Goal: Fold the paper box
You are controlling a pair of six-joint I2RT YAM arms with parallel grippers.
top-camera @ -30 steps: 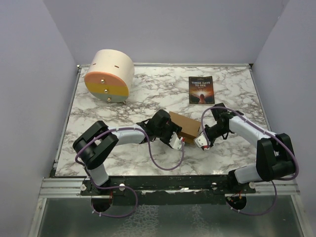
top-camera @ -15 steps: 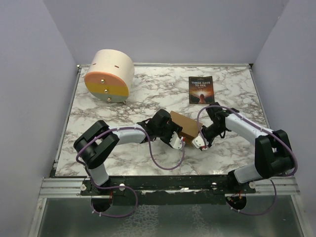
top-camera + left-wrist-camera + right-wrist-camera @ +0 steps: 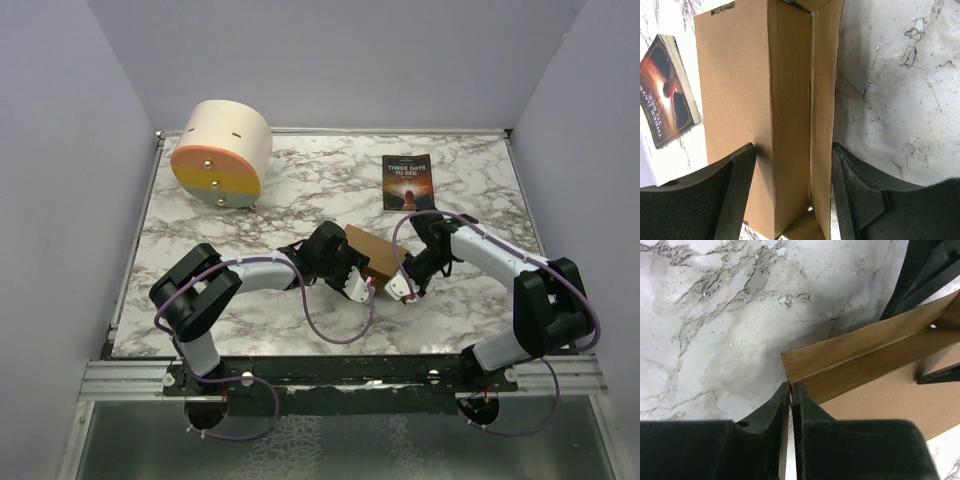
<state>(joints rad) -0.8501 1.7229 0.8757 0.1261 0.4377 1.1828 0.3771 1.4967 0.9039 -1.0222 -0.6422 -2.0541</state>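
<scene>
The brown paper box (image 3: 376, 256) lies partly folded at mid table, one side wall raised. My left gripper (image 3: 356, 284) holds its near left end. In the left wrist view the two black fingers (image 3: 740, 190) press either side of the folded wall and flap of the box (image 3: 740, 75), the gripper (image 3: 792, 147) shut on it. My right gripper (image 3: 404, 288) is at the box's near right corner. In the right wrist view it (image 3: 791, 385) is closed on a thin cardboard edge at the corner of the box's (image 3: 880, 395) raised flap.
A dark-covered book (image 3: 407, 182) lies behind the box, and shows in the left wrist view (image 3: 665, 85). A big cream cylinder with an orange-yellow face (image 3: 220, 152) stands at the back left. The left arm's dark fingers (image 3: 925, 275) show in the right wrist view.
My right gripper has moved a little to the left, closer against the box's right end. The left gripper and the box have hardly moved.
</scene>
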